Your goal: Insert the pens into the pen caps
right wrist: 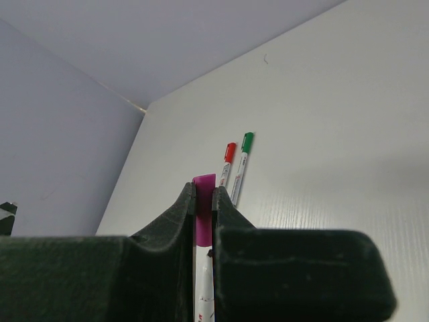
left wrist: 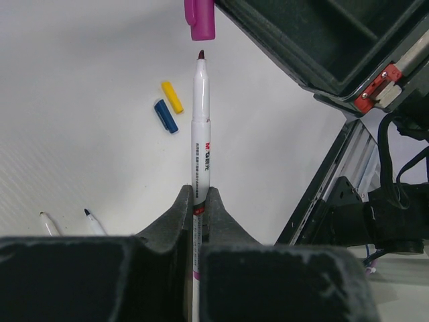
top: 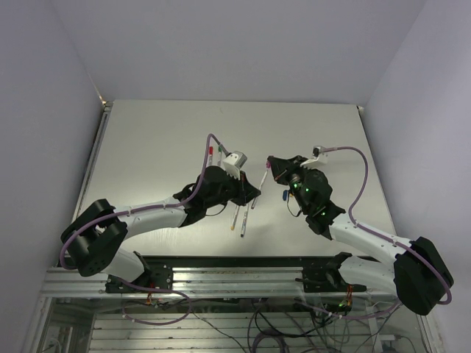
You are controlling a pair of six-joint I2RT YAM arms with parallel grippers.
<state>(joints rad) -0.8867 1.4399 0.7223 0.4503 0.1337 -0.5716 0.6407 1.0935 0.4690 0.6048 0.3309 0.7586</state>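
My left gripper (left wrist: 200, 194) is shut on a white pen (left wrist: 201, 134) with a dark magenta tip, which points away from it. My right gripper (right wrist: 203, 191) is shut on the magenta cap (right wrist: 204, 201). In the left wrist view that cap (left wrist: 200, 19) sits in line just beyond the pen tip, with a small gap between them. In the top view both grippers meet above mid-table, left (top: 254, 193) and right (top: 274, 168). A yellow cap (left wrist: 172, 96) and a blue cap (left wrist: 166, 116) lie side by side on the table.
Two pens wearing a red cap (right wrist: 228, 164) and a green cap (right wrist: 242, 161) lie side by side on the table further back. Two uncapped pens (top: 240, 218) lie near the left gripper. The right arm's black body (left wrist: 322, 47) is close to the held pen.
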